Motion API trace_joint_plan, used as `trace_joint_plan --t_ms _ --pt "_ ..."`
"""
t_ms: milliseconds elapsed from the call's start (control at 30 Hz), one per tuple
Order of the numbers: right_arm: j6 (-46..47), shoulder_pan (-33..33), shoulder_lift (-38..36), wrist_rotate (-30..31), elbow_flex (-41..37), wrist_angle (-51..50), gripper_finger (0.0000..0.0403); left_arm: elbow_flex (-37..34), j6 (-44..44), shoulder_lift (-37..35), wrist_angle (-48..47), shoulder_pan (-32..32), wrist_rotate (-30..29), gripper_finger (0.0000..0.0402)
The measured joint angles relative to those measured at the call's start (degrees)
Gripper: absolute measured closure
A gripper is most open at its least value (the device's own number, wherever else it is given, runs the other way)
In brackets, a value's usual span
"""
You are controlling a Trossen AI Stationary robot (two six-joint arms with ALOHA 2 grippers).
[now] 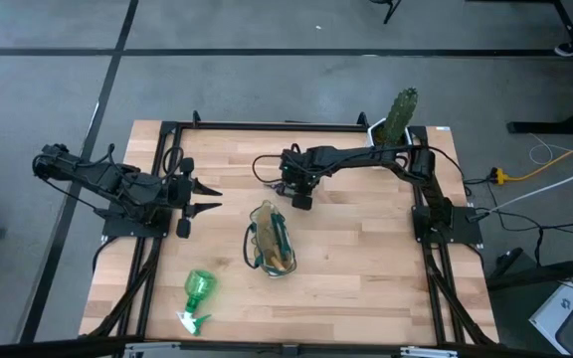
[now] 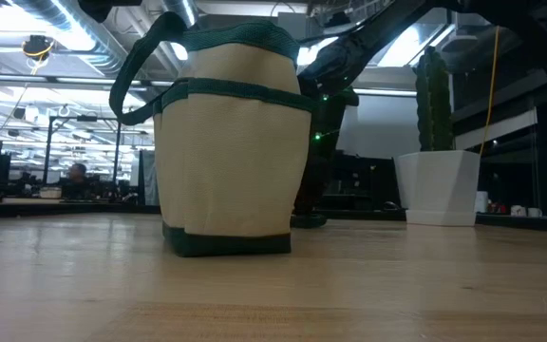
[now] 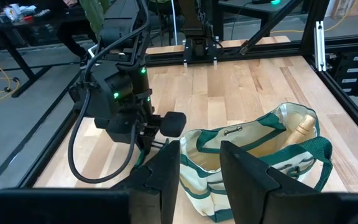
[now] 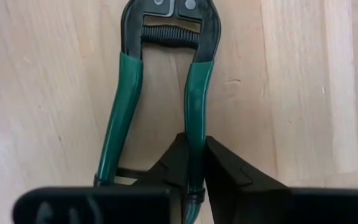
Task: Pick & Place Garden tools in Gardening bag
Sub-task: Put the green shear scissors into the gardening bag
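**Right gripper clamped on one handle of the pruning shears**

Right gripper point(image 4: 196, 163) down at the tabletop, just above centre of the high view, fingers closed tight around one green handle of the pruning shears point(image 4: 166, 68). Shears lying flat on the wooden table point(image 1: 366, 268), second handle splayed free to the side, coiled spring and dark pivot head at the top of the right wrist frame. Not possible to tell whether lifted off the wood yet.

Gardening bag point(image 1: 272, 239) standing upright at the centre of the high view, just below the right gripper and apart from it; mouth open, a pale wooden handle point(image 3: 302, 127) showing inside in the left wrist view. Large in the low view, left of centre, green trim and loop handles up.

Green spray bottle point(image 1: 197, 298) lying on its side at the lower left of the high view, well apart from the bag.

Left gripper point(image 1: 199, 198) waiting at the left of the high view, pointed toward the bag, fingers point(image 3: 164, 171) parted with nothing between them.

Cactus point(image 1: 400, 114) in a white pot point(image 2: 437, 188) at the upper right table corner.
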Motion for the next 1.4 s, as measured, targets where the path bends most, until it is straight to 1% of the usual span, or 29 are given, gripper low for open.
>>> trace_joint_plan --t_ms 133,433,533,833,1167,1233,1400 --pt "0.0 -0.4 0.0 0.0 0.0 -0.1 0.0375 0.0 0.0 0.0 0.0 0.0 0.0 0.0291" --pt "0.2 -1.3 -1.1 -1.3 -0.2 0.0 0.0377 0.0 0.0 0.0 0.0 0.0 0.0 0.0293" --pt "0.1 -1.3 -3.3 -1.4 -0.7 -2.5 0.0377 0.0 0.0 0.0 0.0 0.0 0.0 0.0291" --pt "-0.1 -1.1 -11.4 -1.0 -0.4 -3.9 0.0377 0.0 0.0 0.0 0.0 0.0 0.0 0.0295" --pt "-0.3 -0.9 -19.8 -0.9 -0.2 -2.1 0.0377 0.0 0.0 0.0 0.0 0.0 0.0 0.0291" --pt "-0.3 -0.8 -21.4 -2.8 -0.2 -2.0 0.0377 0.0 0.0 0.0 0.0 0.0 0.0 0.0293" --pt "-0.4 0.1 -24.3 -10.1 -0.1 -0.8 0.0377 0.0 0.0 0.0 0.0 0.0 0.0 0.0294"
